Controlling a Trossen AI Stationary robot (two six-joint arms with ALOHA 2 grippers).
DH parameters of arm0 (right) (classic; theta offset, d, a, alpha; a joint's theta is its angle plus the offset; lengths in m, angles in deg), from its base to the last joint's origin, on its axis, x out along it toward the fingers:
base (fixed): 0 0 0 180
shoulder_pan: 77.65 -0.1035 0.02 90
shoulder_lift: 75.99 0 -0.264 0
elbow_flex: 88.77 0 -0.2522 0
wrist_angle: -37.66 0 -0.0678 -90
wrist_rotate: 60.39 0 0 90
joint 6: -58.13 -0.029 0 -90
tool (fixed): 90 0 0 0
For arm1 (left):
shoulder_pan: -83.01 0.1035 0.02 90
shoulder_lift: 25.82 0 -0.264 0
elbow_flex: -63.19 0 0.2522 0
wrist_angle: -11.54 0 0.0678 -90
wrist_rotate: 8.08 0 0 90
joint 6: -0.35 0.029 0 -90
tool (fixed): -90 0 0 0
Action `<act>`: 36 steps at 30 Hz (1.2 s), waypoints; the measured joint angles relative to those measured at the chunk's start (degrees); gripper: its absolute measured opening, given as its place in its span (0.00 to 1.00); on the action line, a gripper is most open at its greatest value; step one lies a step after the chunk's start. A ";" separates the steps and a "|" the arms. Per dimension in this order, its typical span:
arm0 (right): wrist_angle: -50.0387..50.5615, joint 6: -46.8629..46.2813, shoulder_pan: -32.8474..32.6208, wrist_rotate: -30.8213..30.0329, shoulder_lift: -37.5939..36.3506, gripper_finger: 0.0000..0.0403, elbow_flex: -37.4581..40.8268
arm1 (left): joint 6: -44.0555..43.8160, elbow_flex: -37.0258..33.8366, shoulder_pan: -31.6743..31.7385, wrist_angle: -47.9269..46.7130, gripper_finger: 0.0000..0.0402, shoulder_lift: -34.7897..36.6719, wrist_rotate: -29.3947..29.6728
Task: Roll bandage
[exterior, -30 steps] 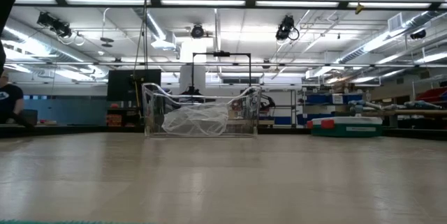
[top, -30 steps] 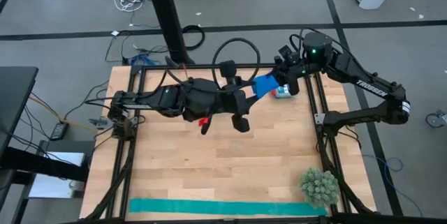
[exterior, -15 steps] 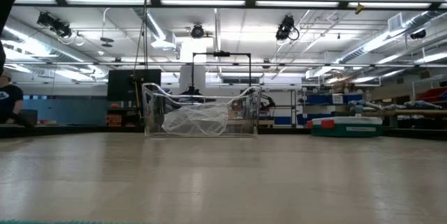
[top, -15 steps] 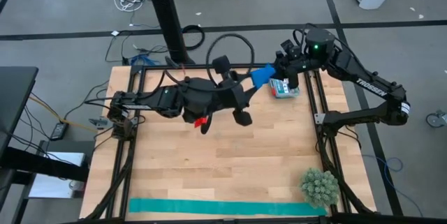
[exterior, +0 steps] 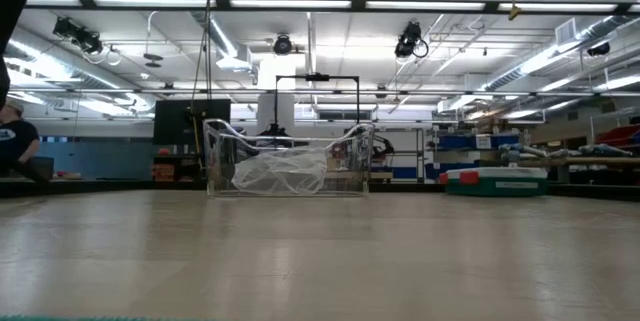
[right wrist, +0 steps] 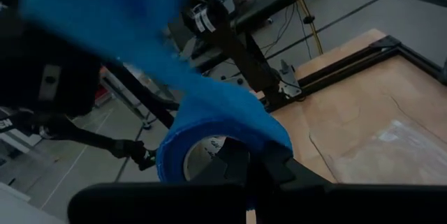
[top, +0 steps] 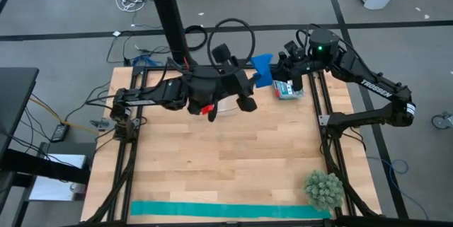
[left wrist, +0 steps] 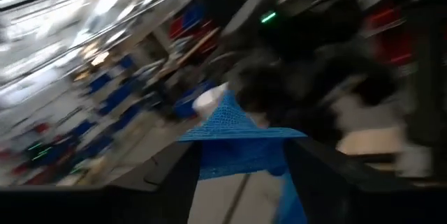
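Rolling looks partly done. The bandage (top: 262,69) hangs in the air near the table's (top: 212,156) far edge. The right gripper (right wrist: 241,165) pinches the roll; the left gripper (left wrist: 241,175) is part open by the loose end, with some left to wind.

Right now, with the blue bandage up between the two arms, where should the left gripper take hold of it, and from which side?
Grip the bandage's flat loose tail, coming from the left arm's side. The roll end sits at the right gripper; the tail spreads thin and wide toward the left gripper, which suits pinching.
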 joint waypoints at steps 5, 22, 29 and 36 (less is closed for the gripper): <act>-0.08 0.10 -0.03 0.09 -0.20 0.00 0.01 | 6.64 0.02 0.03 -3.67 0.56 0.00 7.17; 0.49 1.57 1.74 0.67 -0.02 0.00 0.01 | -29.65 0.04 1.77 -23.20 0.48 4.66 -5.41; 0.53 1.31 1.76 1.34 0.00 0.00 0.01 | -29.70 0.02 1.92 -24.98 0.48 4.98 -8.55; -0.05 1.74 3.30 1.42 -0.30 0.00 -0.27 | -44.12 0.07 1.90 -31.08 0.48 7.17 -13.99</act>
